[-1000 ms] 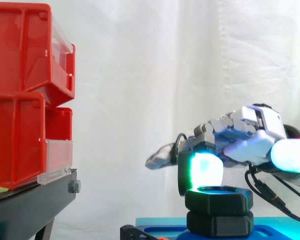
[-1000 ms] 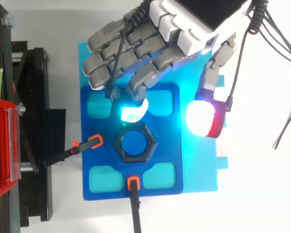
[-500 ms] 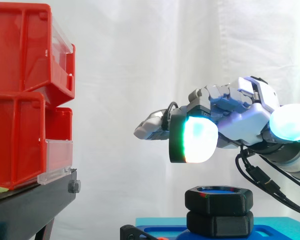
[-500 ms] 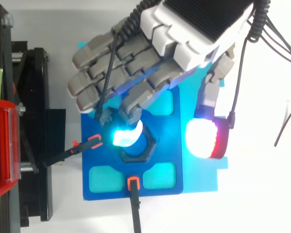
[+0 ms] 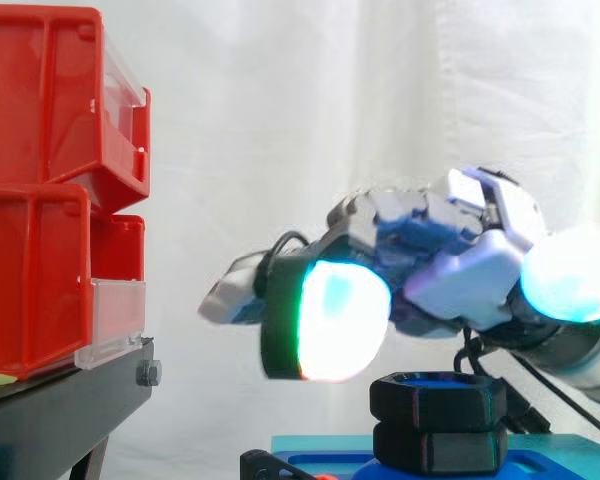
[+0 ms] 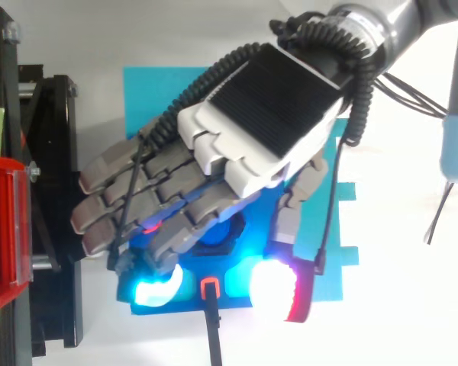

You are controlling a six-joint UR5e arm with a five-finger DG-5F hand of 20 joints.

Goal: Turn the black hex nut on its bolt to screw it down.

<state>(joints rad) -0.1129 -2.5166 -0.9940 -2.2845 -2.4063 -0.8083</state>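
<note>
Since the earlier frame, the robot hand (image 5: 450,270) has swept forward across the black hex nut (image 5: 438,398) toward the red bins (image 5: 40,200). It hovers just above the nut, fingers loosely extended and holding nothing. The nut sits on its bolt over the blue base (image 5: 540,450).

The robot hand (image 6: 237,137) is grey and white, with a black ribbed panel on its back. One pad (image 5: 335,320) glows white-cyan with a green rim, and another pad (image 6: 278,293) glows white with a red edge. The nut (image 5: 437,397) is black, the plate (image 5: 320,462) dark blue, the sheet (image 6: 153,91) light blue. The bins (image 5: 40,200) are red, the stand (image 5: 60,415) black, the curtain (image 5: 280,100) white, the clamp tip (image 6: 209,288) orange.
</note>
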